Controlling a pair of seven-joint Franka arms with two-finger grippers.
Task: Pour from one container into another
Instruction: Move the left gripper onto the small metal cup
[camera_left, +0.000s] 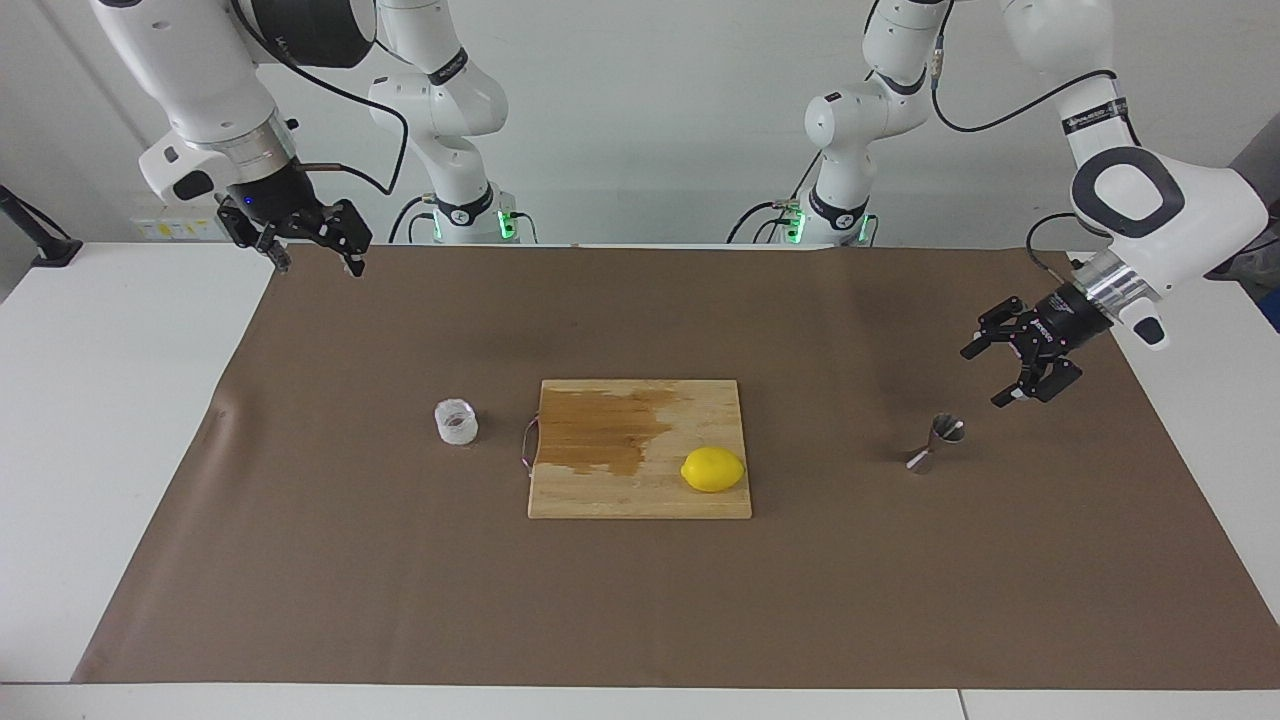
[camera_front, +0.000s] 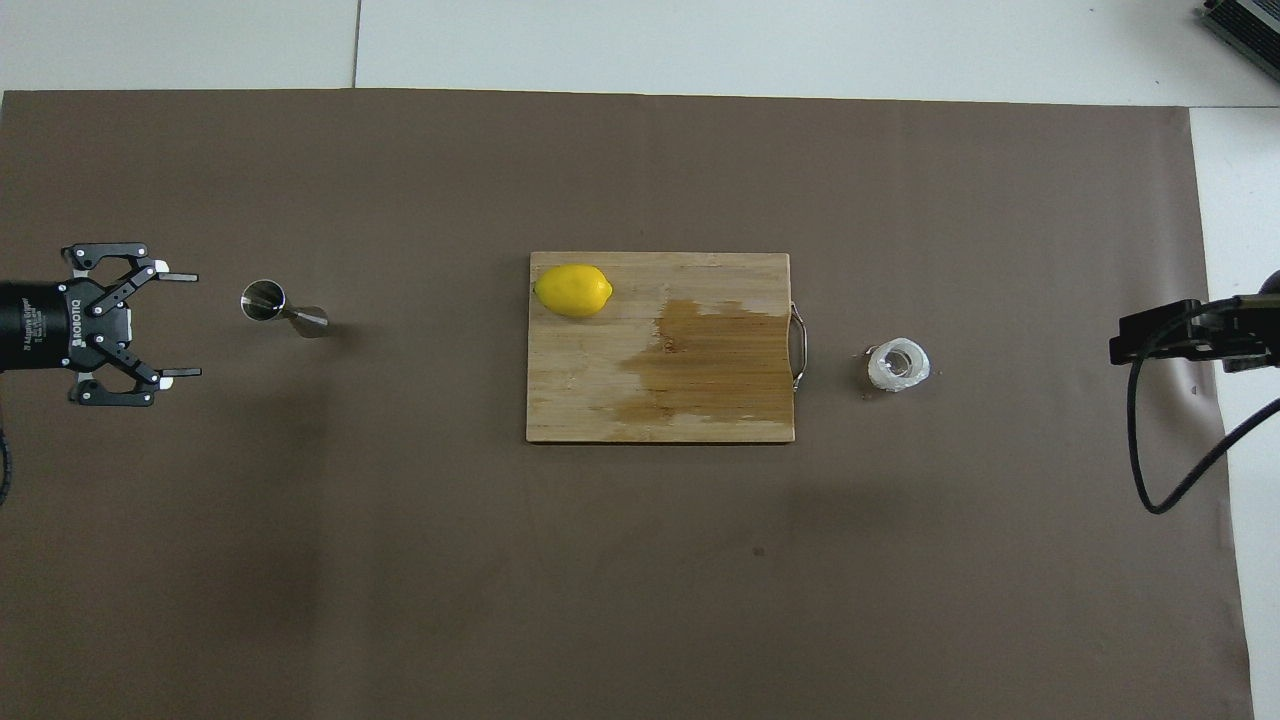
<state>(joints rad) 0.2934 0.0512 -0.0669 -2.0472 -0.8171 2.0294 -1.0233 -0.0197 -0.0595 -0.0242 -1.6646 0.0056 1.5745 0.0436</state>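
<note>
A brown mat (camera_left: 640, 600) covers most of the white table (camera_left: 100, 400), and everything on the table stands on it. At the middle of the mat lies a wooden cutting board (camera_left: 600, 495) with a broad dark stain across the part nearer the robots and a metal handle (camera_front: 797, 345) on the edge toward the right arm's end. A yellow lemon (camera_left: 713, 469) rests on the board, at the corner farthest from the robots on the side toward the left arm's end. The left gripper (camera_front: 180, 324) hangs raised over the mat at the left arm's end, tilted so that it points down and partly toward the steel jigger (camera_left: 937, 442); its fingers stand wide apart with nothing between them, and it is close to the jigger but not touching it. White lettering on the gripper's black body reads "ROBOTIQ" in the overhead view, with a line of smaller print beside it that cannot be made out. The right gripper (camera_left: 315, 265) waits raised over the mat's edge on its own side, fingers spread and empty. The jigger stands upright, well apart from the board. The small clear cup (camera_left: 456, 422) with whitish textured walls stands upright just beside the board's handle, toward the right arm's end.
</note>
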